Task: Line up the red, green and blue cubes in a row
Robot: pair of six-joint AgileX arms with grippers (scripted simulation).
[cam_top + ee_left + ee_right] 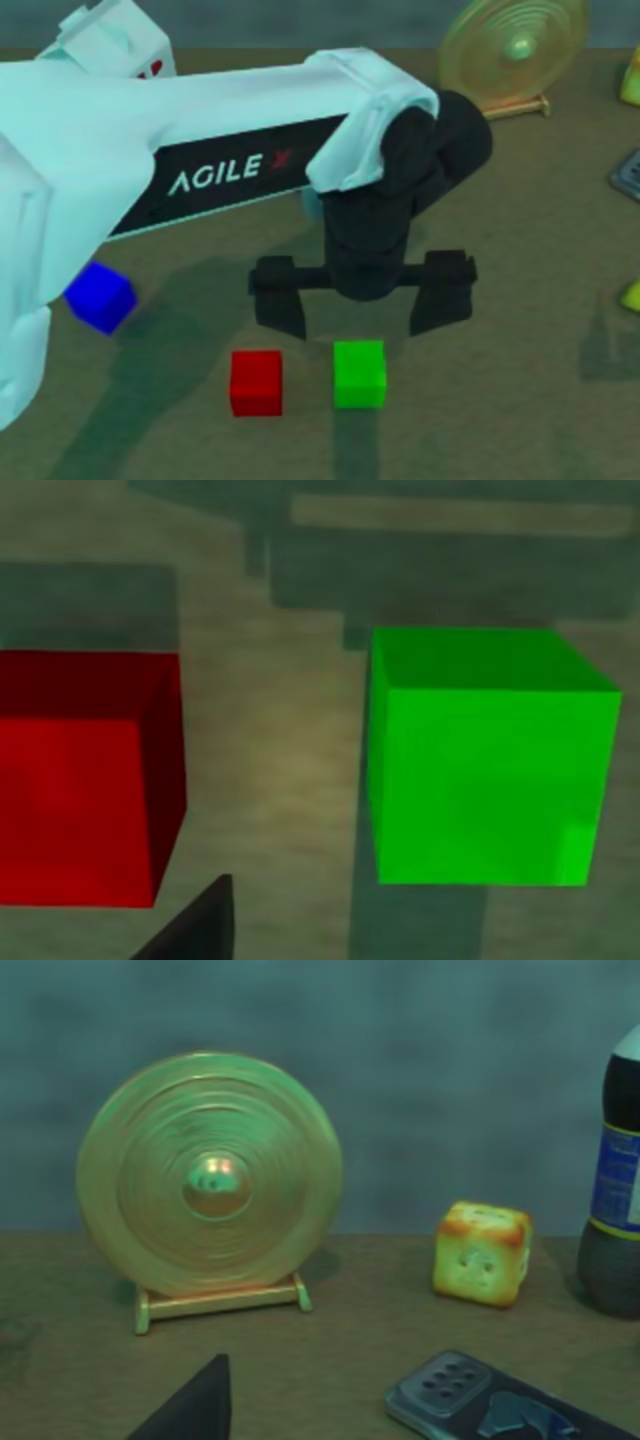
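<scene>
The red cube [256, 381] and the green cube [359, 373] sit side by side near the table's front, a small gap between them. The blue cube [100, 296] lies apart at the left, just beside my left arm. My left gripper [360, 305] hangs open just behind and above the green cube, its jaws wide and holding nothing. In the left wrist view the green cube [490, 770] and red cube [75, 780] fill the picture, with one dark fingertip [200, 925] at the edge. My right arm is out of the top view; one fingertip [200, 1408] shows, facing the table's back.
A round golden disc on a stand [515, 50] is at the back right, with a yellow dice-like block [482, 1252], a dark bottle [615, 1180] and a grey remote [490, 1405] near it. A white carton [120, 40] stands back left. Small yellow objects [632, 295] lie at the right edge.
</scene>
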